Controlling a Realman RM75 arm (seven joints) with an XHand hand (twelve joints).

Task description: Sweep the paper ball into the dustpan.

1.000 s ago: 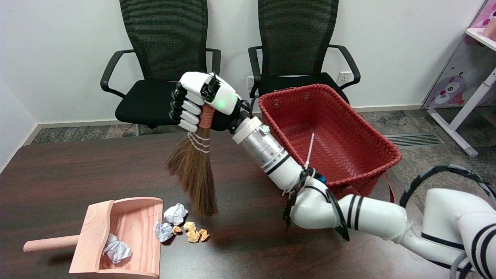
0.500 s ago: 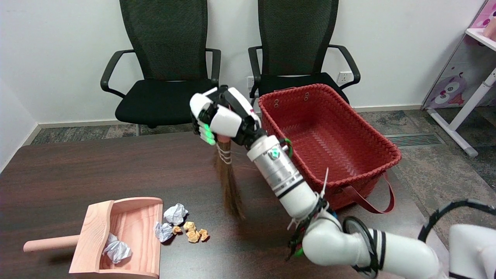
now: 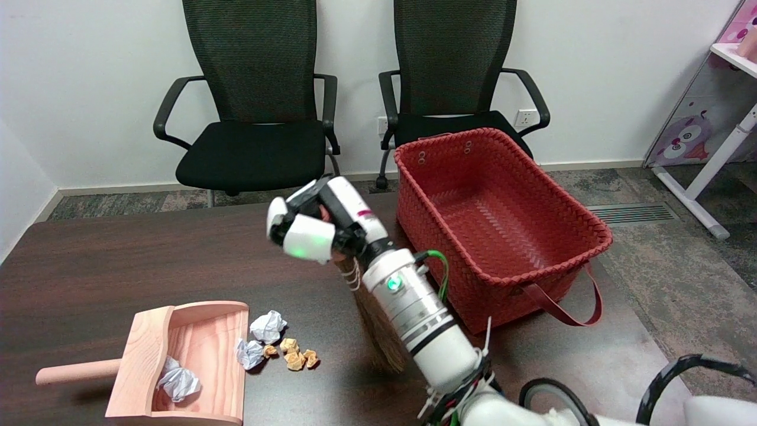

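Note:
My right hand [image 3: 316, 228] grips the handle of a small straw broom [image 3: 375, 322], whose bristles hang down behind my forearm and reach the table to the right of the scraps. A wooden dustpan [image 3: 183, 364] lies at the front left with one white paper ball [image 3: 177, 381] inside. Just outside its open mouth sit two more white paper balls [image 3: 267, 326] [image 3: 249, 353] and several small tan paper scraps [image 3: 294, 356]. The broom tip is a hand's width to the right of these scraps, not touching them.
A red woven basket [image 3: 502, 219] stands at the table's right edge, close behind my forearm. Two black office chairs [image 3: 254, 118] stand beyond the dark table [image 3: 118, 266]. A white desk frame [image 3: 709, 177] is at the far right.
My hand has carried the broom down and to the right, away from the paper balls, and turned it so the bristles now sit behind my forearm. The paper and dustpan have not moved.

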